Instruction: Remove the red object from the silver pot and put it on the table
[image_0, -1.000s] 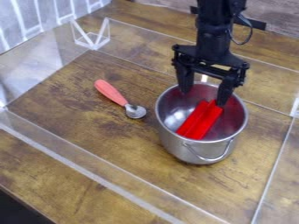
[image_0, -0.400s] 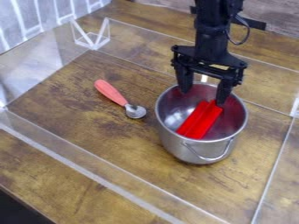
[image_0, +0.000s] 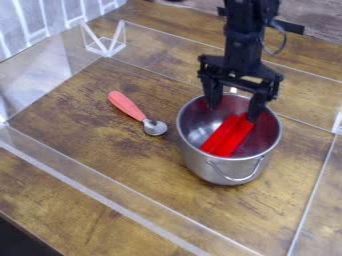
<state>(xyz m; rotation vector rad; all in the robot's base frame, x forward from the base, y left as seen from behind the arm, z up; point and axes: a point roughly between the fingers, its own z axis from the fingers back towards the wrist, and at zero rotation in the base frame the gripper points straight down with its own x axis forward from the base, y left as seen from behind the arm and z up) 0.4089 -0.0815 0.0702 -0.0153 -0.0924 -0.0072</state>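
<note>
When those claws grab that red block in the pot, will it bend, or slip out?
Probably stiff: the red block keeps straight edges leaning against the silver pot. It looks smooth, so it might slip. The open gripper hangs above its upper end.

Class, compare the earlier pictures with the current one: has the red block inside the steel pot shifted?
No. The red object still leans at the same spot in the silver pot, under the open gripper.

Black arm with a two-fingered black hand (image_0: 239, 96), apparently cabled.
</note>
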